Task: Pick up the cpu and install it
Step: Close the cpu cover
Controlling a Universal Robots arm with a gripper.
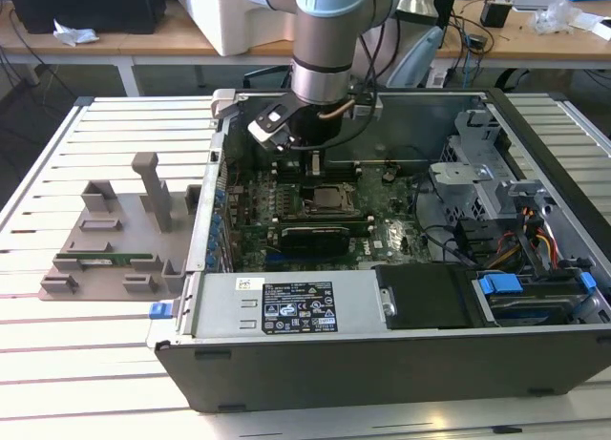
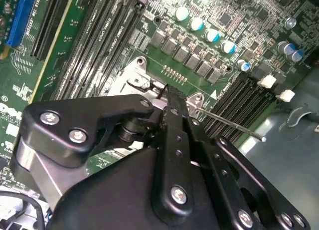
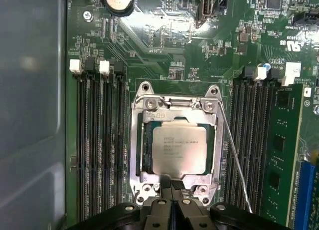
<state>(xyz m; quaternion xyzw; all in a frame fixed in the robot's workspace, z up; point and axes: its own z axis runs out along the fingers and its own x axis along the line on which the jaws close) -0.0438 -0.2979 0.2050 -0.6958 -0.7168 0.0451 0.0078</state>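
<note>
Arm (image 1: 329,34) is held upright over the socket (image 3: 136,140), gripper (image 3: 172,183) jaws pressed together at its edge; cpu (image 3: 179,150) is seated inside.

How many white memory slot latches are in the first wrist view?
4 white latches: two on one side of the CPU socket, two on the other; more possibly hidden.
</note>
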